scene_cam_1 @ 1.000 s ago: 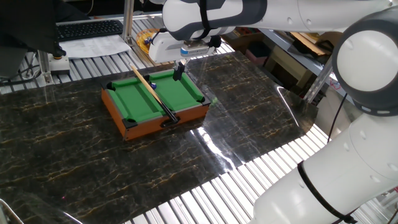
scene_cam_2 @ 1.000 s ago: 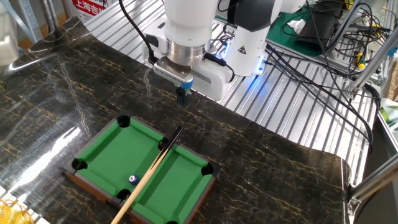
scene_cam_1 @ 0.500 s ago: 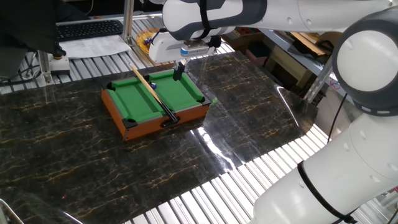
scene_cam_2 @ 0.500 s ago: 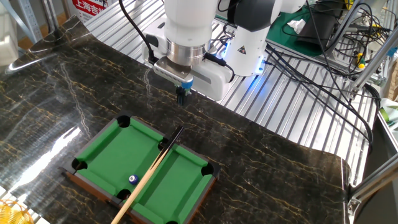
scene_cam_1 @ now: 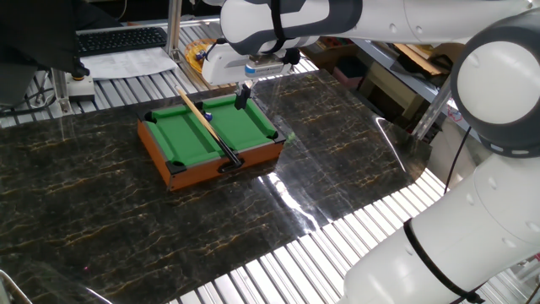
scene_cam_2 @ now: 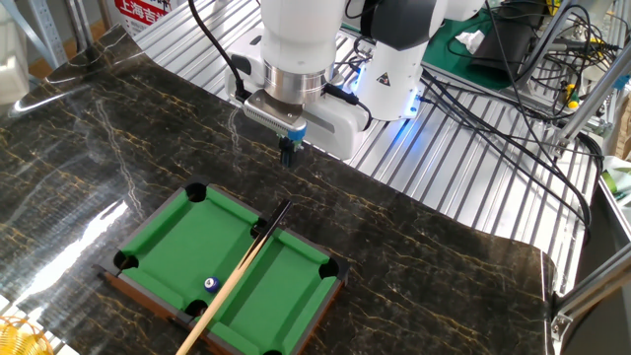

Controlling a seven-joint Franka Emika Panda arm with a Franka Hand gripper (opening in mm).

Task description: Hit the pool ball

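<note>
A mini pool table (scene_cam_1: 181, 162) (scene_cam_2: 158, 229) with green felt and a brown wooden frame stands on the dark marble table. A wooden cue stick (scene_cam_1: 205, 125) (scene_cam_2: 237, 276) lies diagonally across it. The pool ball (scene_cam_2: 210, 284), tiny and dark blue with a pale spot, rests on the felt just beside the cue; it barely shows in one fixed view (scene_cam_1: 207, 114). My gripper (scene_cam_2: 289, 154) (scene_cam_1: 243, 96) hangs above the table's rail near the cue's dark tip, away from the ball. Its fingers look closed together and hold nothing.
The robot's white base (scene_cam_2: 389, 74) and cables (scene_cam_2: 493, 108) stand on the slatted metal surface behind. A keyboard (scene_cam_1: 118, 38) and papers (scene_cam_1: 131, 63) lie beyond the marble top. A yellow object (scene_cam_2: 15, 335) shows at the corner.
</note>
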